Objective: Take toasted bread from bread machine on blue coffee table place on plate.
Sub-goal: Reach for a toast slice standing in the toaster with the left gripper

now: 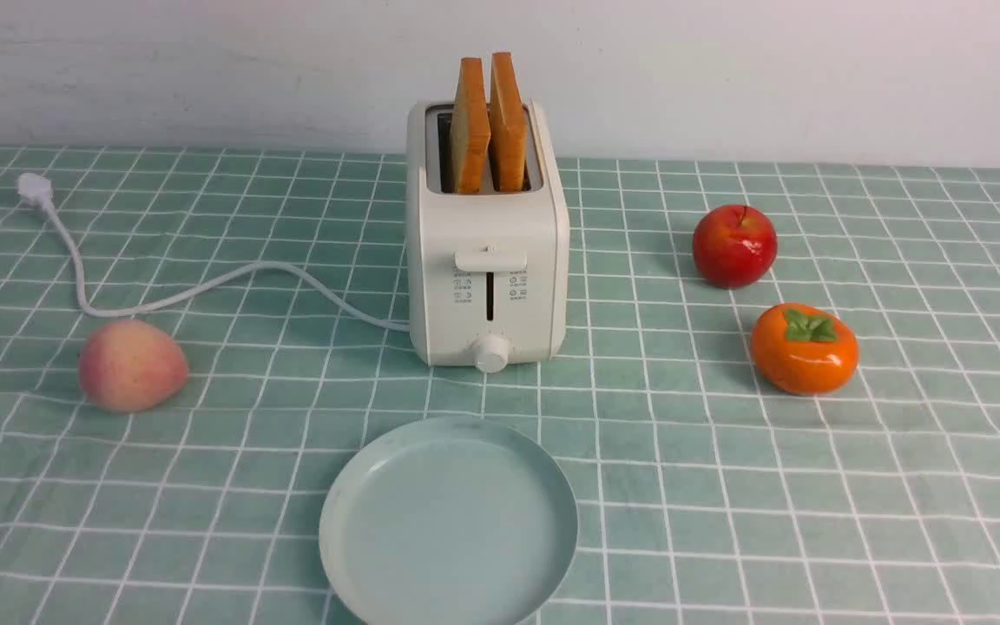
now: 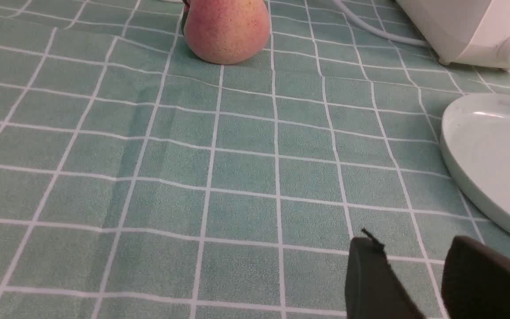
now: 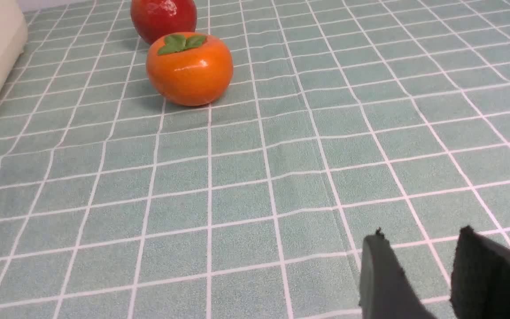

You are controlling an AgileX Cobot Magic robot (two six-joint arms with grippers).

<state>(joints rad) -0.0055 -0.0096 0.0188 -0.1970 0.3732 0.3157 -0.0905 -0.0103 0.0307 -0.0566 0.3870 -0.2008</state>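
Plate point(image 1: 448, 521): it is found nearest, flat on the tabletop point(image 1: 726, 486), just in front of the bread machine point(image 1: 487, 260); nothing is carried on it.
Bread machine: it is stood upright behind the plate, with lever and knob turned toward the camera; its two slots are laid from front to back.
Toasted bread: one slice is kept in each slot, the left slice point(image 1: 470, 126) and the right slice point(image 1: 507, 121). Both are stood on edge, with the crust edges turned to the camera, the flat faces to the sides, and the upper halves shown above the machine.
Cord point(image 1: 205, 291): it is led from the machine's left side to a plug point(image 1: 31, 187) far left.
Fruit: a peach point(image 1: 131, 365) is placed left of the plate; an apple point(image 1: 734, 246) and a persimmon point(image 1: 804, 347) are placed right of the machine, apart from it.
Left fingers point(image 2: 370, 279): they are seen low over the tabletop near the plate's rim, parted by a small gap, with nothing held.
Right fingers point(image 3: 383, 274): they are parted likewise, nothing is held, and the persimmon is well apart.
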